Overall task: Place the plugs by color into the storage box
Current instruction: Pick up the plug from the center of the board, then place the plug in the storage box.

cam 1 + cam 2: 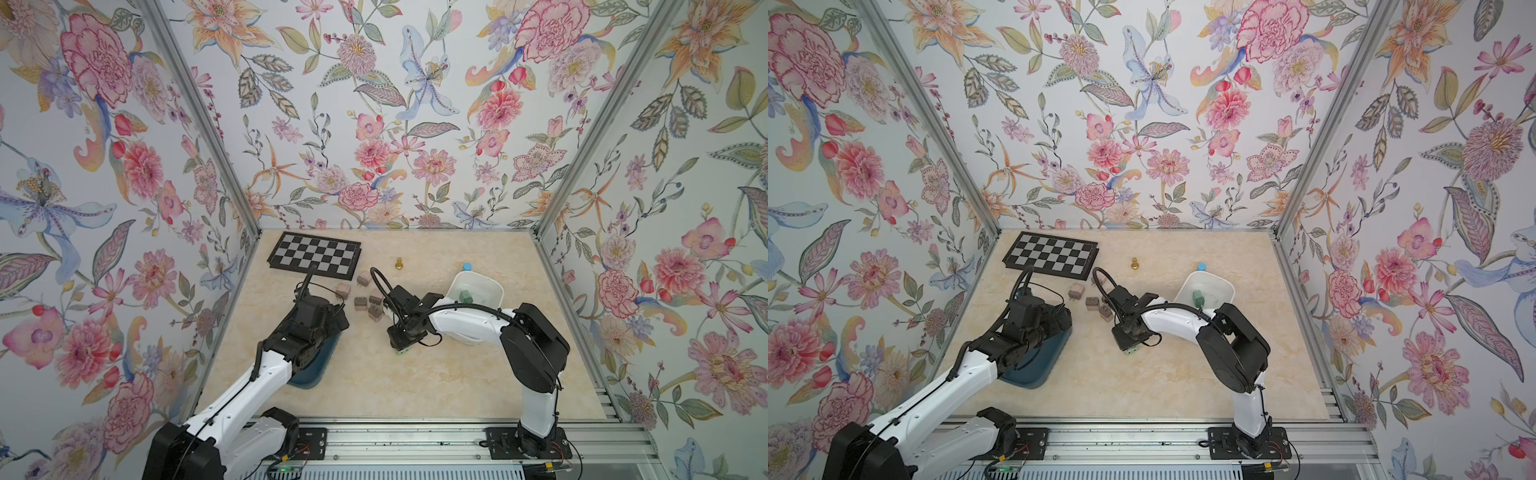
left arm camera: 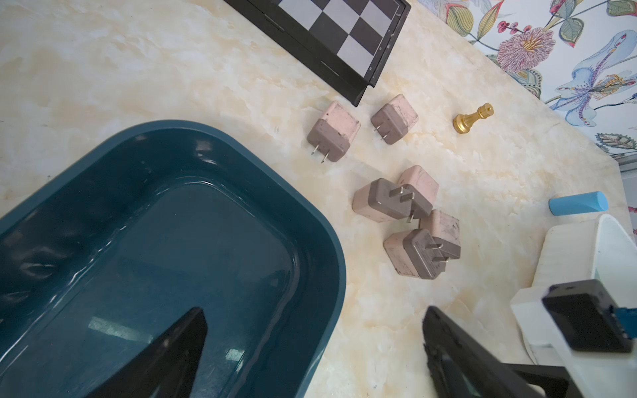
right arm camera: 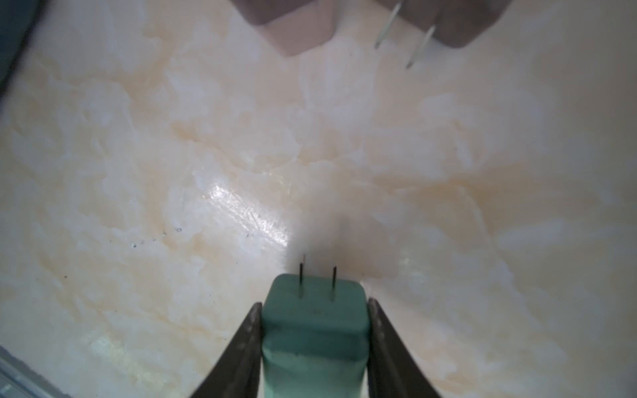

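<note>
Meanwhile, the white tub (image 1: 494, 291) holds one mint green plug (image 1: 466, 296), while the glossy teal bin (image 2: 310, 220) lies bare. Six pink-mauve plugs (image 2: 393, 203), cube-shaped with metal prongs, sit on the marbled bench (image 1: 415, 382) between them; print on one is unreadable. Right tool (image 3: 314, 330) is clamped on a second green plug (image 3: 313, 327); left tool (image 2: 315, 348) stands spread wide above the bin.
</note>
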